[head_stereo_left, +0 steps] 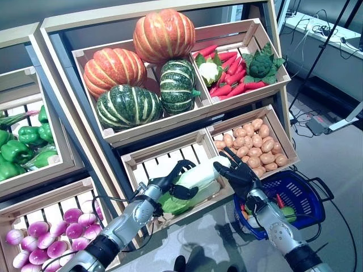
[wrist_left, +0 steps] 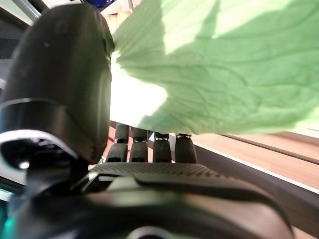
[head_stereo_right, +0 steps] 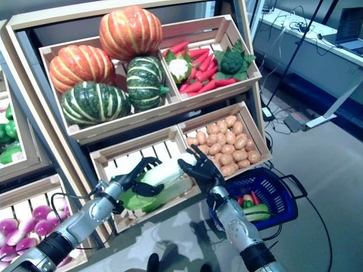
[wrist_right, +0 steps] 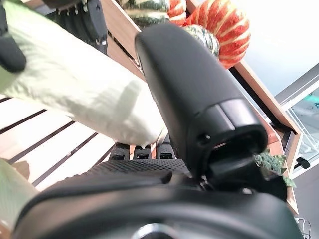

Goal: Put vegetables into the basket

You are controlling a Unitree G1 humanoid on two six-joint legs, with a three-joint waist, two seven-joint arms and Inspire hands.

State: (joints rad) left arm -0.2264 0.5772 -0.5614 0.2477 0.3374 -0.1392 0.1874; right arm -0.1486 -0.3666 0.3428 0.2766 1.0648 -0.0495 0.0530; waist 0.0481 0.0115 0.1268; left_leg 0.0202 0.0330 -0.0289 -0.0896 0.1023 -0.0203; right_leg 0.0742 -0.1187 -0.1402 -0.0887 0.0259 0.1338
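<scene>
Item: cabbage (head_stereo_left: 193, 184), centre frame, over the slatted crate (head_stereo_left: 148, 164); I can't see its underside. My left hand (head_stereo_left: 170, 182) curls round its green end, thumb over the top. My right hand (head_stereo_left: 238, 173) cups the white end, fingers spread. Basket (head_stereo_left: 306, 198), lower right, partly behind my right arm, has room inside. Potatoes (head_stereo_left: 252, 146) beyond.

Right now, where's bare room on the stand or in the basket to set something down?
Free: the slatted floor of the cabbage crate, behind the Chinese cabbage that the left hand and right hand hold. The blue basket is part filled, its far half bare. Crowded: the squash crate and the potato crate.
</scene>
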